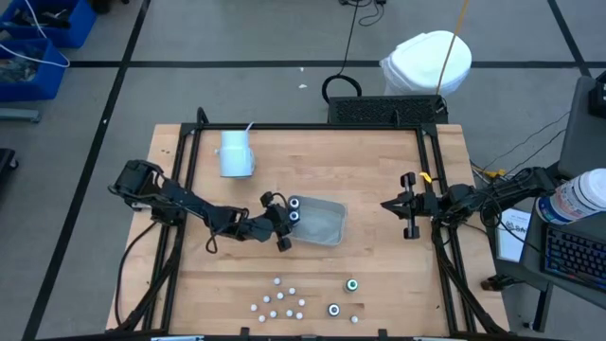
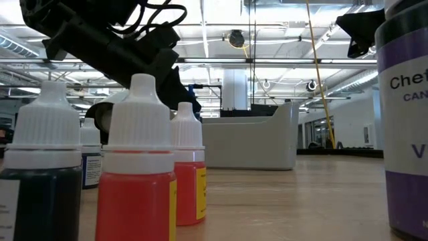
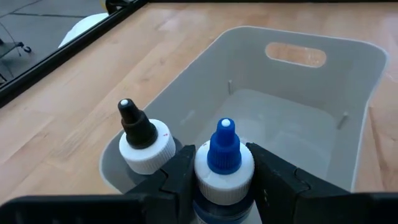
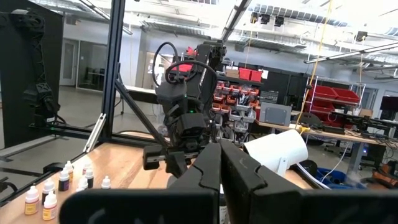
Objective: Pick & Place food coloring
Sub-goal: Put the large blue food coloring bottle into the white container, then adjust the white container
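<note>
Item: food-coloring bottle (image 3: pixel 224 163), white collar, blue nozzle tip, was clamped in left gripper (image 3: pixel 221 180) over grey tray (image 3: pixel 348 81); right gripper (image 1: pixel 409 218) was closed, empty.

Bright, even indoor light from overhead ceiling lights (image 2: pixel 235 38) leaves only soft shadows on the wooden table (image 1: pixel 379 170). In the low view, the nearest bottles (image 2: pixel 137 167) look blurred, with faint glare.

— What sits closest to the lens?
— The right end effector (image 4: pixel 219 163), its two dark fingers pressed together.
— And beyond?
— The left arm (image 4: pixel 186 106) stands over the tabletop (image 4: pixel 127 171), small food coloring bottles (image 4: pixel 59 186) beside it, a white cup (image 4: pixel 277 152) lying sideways.
</note>
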Tool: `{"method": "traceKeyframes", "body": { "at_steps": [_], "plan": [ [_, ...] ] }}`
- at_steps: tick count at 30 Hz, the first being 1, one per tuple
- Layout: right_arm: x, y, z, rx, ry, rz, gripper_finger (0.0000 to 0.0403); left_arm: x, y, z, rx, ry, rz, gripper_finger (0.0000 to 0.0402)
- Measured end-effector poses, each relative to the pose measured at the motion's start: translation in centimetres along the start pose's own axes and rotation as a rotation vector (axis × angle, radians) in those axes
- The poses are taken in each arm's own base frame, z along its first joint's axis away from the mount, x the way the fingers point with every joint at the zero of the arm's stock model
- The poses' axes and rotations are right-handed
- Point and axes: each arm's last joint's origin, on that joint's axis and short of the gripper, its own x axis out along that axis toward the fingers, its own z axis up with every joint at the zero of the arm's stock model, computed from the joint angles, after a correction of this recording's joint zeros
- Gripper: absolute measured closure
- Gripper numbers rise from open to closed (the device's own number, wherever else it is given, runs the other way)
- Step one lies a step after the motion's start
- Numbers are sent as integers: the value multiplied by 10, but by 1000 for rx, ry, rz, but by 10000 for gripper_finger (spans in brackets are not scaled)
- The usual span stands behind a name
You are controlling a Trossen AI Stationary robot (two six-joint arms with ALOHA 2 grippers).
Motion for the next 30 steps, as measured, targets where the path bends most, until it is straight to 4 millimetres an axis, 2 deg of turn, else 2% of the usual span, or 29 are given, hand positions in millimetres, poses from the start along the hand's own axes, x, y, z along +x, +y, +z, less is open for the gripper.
{"method": "traceKeyframes", "body": {
  "at_steps": [15, 22, 30],
  "plan": [
    [0, 0, 0, 0, 0, 0, 403, -1, -3, 2, 57, -27, -18, 180],
    [0, 0, 0, 0, -1, 1, 403, -5, -1, 8, 52, -43, -2, 172],
    [0, 0, 0, 0, 0, 0, 403, -21, -3, 17, 55, -59, -28, 172]
  ]
}}
